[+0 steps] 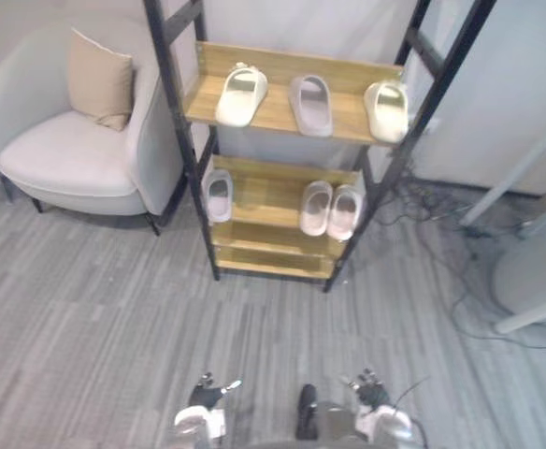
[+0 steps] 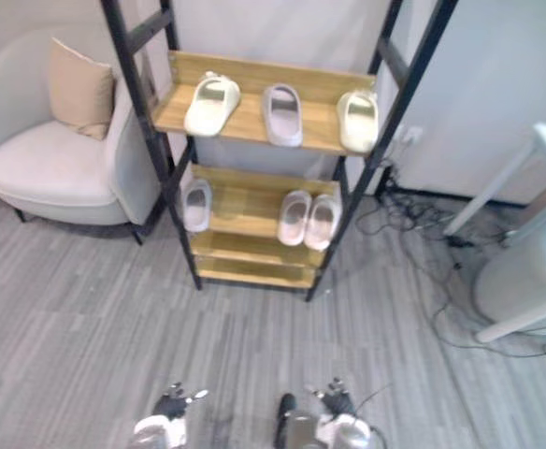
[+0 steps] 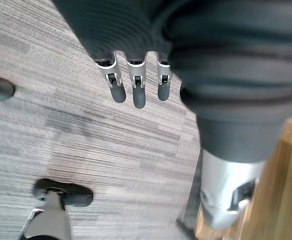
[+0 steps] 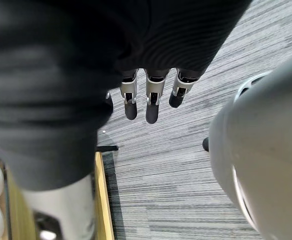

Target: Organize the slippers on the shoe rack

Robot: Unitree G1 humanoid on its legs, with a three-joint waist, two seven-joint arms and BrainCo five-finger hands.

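The shoe rack [image 1: 273, 248], beside an armchair [image 1: 67, 154], is shown in the eye views, with three slippers [image 1: 241, 94] on its top shelf [image 1: 275, 112] and three on the middle. In the wrist views, the left hand [image 3: 135, 87] and right hand [image 4: 152, 100] are seen released and empty over carpet [image 3: 111, 140].

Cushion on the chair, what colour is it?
Square fabric cushion is beige, clearest in left eye view.
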